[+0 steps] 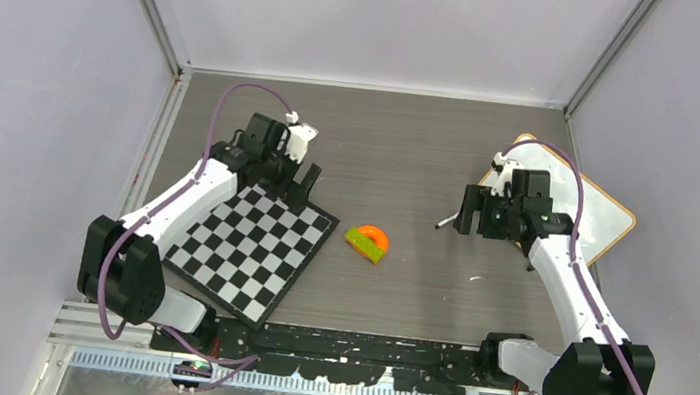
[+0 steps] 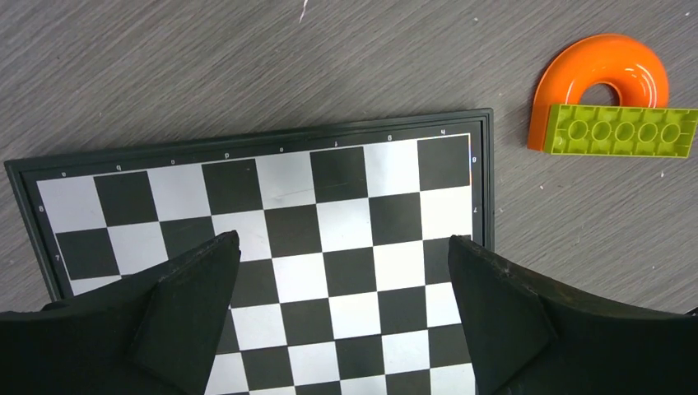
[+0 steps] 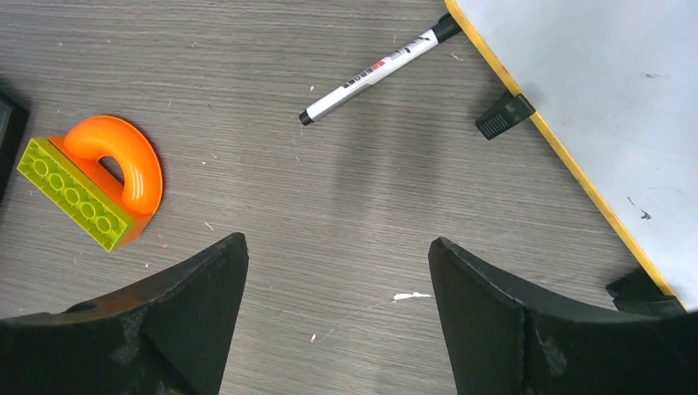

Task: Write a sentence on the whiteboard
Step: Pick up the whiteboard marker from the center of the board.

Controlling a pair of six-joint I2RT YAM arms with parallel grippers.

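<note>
Fingers (image 2: 189, 313) spread wide and hold nothing on the left gripper (image 2: 342, 247) over the chequered board (image 2: 329, 206) and on the right gripper (image 3: 337, 247), which faces the marker (image 3: 374, 70) lying just beside the unwritten whiteboard (image 3: 593, 82) at the table's far right, likely its first pick

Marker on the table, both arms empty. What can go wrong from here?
1. The marker lies flat with one end at the whiteboard frame; the right jaws, open above the table, may roll it or nudge the board when closing.
2. Nothing holds the whiteboard, and the left jaws hang open over the chequered board, so writing pressure might slide it.
3. I cannot tell if the marker is capped.
</note>
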